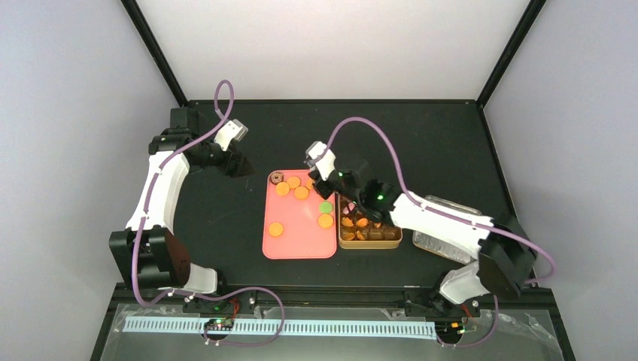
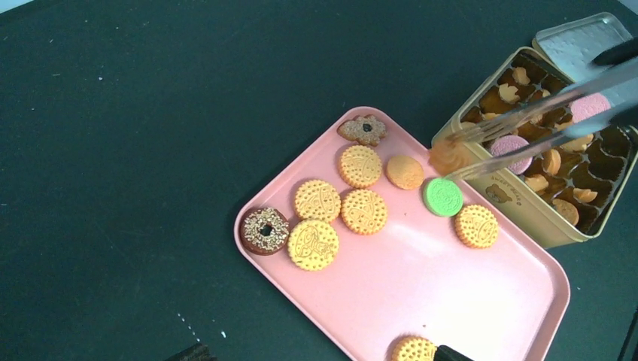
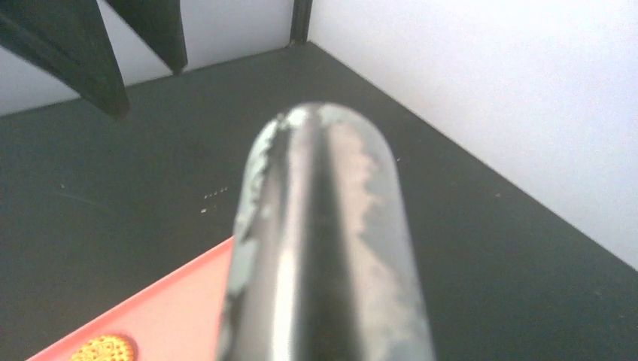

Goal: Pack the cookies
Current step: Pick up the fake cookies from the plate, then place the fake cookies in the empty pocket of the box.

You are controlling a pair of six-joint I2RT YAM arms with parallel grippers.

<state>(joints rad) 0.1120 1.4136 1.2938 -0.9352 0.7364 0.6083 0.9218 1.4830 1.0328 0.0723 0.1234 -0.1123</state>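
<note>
Packing is partly done, I judge. About ten of the cookies (image 2: 363, 211) lie loose on the pink tray (image 2: 451, 301) in the centre of the left wrist view. The gold tin (image 2: 519, 218) just beside the tray's right edge already holds small orange pieces and two pink rounds in dark pleated cups, and several cups are bare.

The table (image 2: 113, 150) is matte black. The tray looks like smooth plastic with a raised rim and rounded corners. The tin is thin, shiny metal, and its silver lid (image 1: 444, 226) lies just right of it in the top view.

The right gripper (image 2: 623, 83) is clamped on the metal tongs (image 2: 542, 120), whose tips pinch an orange swirl cookie (image 2: 450, 154) at the tin's corner. The left gripper (image 1: 239, 165), upper left, seems spread wide and holding nothing, though only its tips show.

Most biscuits are dotted yellow discs — one is a green disc (image 2: 443, 197), another a sprinkled chocolate ring (image 2: 264, 230).
</note>
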